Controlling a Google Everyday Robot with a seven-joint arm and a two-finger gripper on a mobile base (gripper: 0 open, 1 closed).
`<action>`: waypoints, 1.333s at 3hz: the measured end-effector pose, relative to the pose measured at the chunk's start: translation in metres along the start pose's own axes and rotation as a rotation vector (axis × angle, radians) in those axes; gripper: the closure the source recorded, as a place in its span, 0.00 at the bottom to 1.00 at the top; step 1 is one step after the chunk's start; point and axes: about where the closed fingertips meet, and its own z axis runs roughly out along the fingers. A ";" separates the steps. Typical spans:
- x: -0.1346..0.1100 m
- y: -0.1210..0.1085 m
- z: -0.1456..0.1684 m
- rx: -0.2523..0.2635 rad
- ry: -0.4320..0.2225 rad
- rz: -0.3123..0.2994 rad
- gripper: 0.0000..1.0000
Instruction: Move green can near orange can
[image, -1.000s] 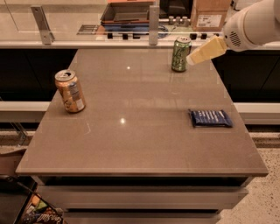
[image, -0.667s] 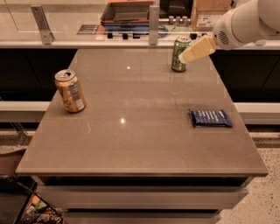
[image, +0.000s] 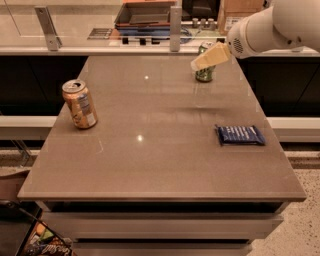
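Gripper (image: 199, 63) at green can (image: 205, 76), orange can (image: 80, 104) well apart, blue packet (image: 240, 134) nearby

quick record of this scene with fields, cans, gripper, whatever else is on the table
table: grey-brown top, seen from its near end
green can: standing at the far right of the table, upper part hidden behind the gripper
orange can: standing near the left edge, well apart from the green can
gripper: in front of the green can, arm coming in from the right; contact cannot be told
blue packet: lying flat near the right edge
task state: cans not yet near each other
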 end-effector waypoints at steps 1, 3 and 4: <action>0.000 -0.004 0.024 -0.034 -0.084 0.029 0.00; 0.013 -0.024 0.054 -0.050 -0.220 0.072 0.00; 0.022 -0.048 0.076 -0.042 -0.264 0.104 0.00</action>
